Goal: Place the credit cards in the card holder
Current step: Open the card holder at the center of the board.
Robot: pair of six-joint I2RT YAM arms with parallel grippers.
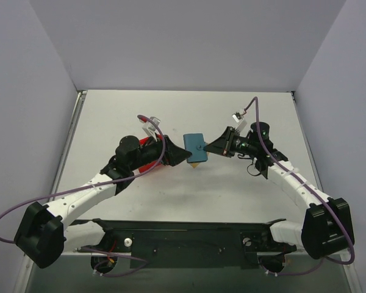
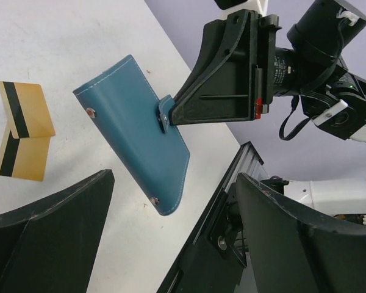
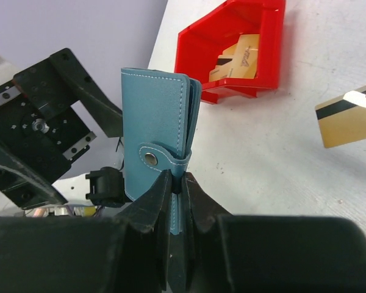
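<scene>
Card holder (image 2: 131, 128) pinched by closed right tool (image 3: 178, 183), left tool (image 2: 174, 180) wide open, holding nothing

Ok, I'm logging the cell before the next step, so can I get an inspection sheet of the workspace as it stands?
Surface: flat pale grey tabletop, a few small dark specks.
Job's things: small teal-blue folding wallet, snapped shut, held upright; two thin flat gold-tan cards with dark stripes lying together on the tabletop, not yet in the wallet.
Clutter: red plastic bin with tan card-like pieces inside.
Grippers: left gripper open and empty, facing the wallet; right gripper shut on the wallet's snap-tab edge.
Cables: purple cables loop along both arms, none across the cards.
Surroundings: plain lilac-grey walls on three sides; nothing else seen.
</scene>
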